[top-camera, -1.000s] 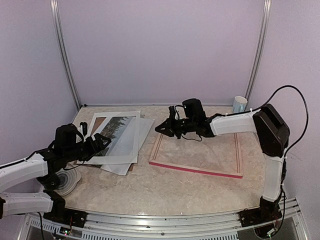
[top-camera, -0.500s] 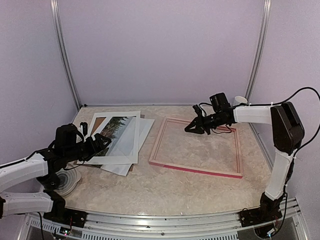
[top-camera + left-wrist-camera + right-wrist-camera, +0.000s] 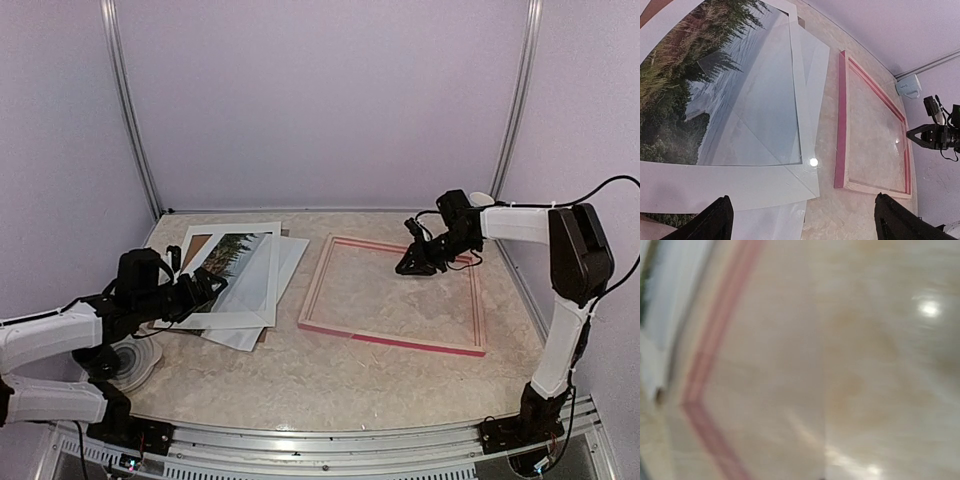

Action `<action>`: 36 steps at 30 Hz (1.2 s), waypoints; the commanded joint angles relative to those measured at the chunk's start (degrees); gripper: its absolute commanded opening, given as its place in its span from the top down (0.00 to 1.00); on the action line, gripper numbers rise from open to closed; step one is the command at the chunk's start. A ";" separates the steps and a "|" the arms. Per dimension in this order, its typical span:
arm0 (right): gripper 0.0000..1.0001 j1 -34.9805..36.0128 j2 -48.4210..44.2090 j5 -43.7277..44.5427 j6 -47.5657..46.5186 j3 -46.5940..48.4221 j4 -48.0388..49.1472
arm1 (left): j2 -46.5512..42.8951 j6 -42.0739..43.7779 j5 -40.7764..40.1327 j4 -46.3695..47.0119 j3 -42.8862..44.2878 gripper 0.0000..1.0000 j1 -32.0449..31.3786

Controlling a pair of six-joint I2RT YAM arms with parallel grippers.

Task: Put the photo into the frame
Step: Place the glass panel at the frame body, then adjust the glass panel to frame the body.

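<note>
The frame [image 3: 390, 340] lies flat on the table right of centre, its pink edge up; it also shows in the left wrist view [image 3: 842, 120] and, blurred, in the right wrist view [image 3: 720, 330]. The photo [image 3: 232, 254] of trees and water rests on a stack of white sheets at the left, under a white mat border [image 3: 715, 185]. My left gripper [image 3: 205, 290] hovers open at the stack's near edge [image 3: 807, 225], holding nothing. My right gripper [image 3: 409, 266] hangs over the frame's far right part; its fingers are too small and blurred to read.
A brown backing board [image 3: 196, 243] peeks out behind the stack. A white cup [image 3: 480, 208] stands at the back right corner. A white round disc [image 3: 137, 362] lies by the left arm. Purple walls close in the back and sides.
The right arm has swung from the frame's far left corner across to its far right part. The frame stays flat. The left arm has barely shifted.
</note>
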 commanded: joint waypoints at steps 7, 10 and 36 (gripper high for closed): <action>0.53 -2.21 -0.54 15.32 0.14 4.43 -1.57 | 8.92 1.18 -1.25 4.89 8.48 0.01 -0.07; 0.49 -2.08 -5.09 15.32 3.12 -0.58 2.17 | 14.14 2.42 -2.95 4.47 13.45 0.01 0.08; 0.39 14.16 -17.63 14.52 34.79 -31.29 34.73 | 47.64 9.00 -6.55 7.20 35.26 0.01 3.38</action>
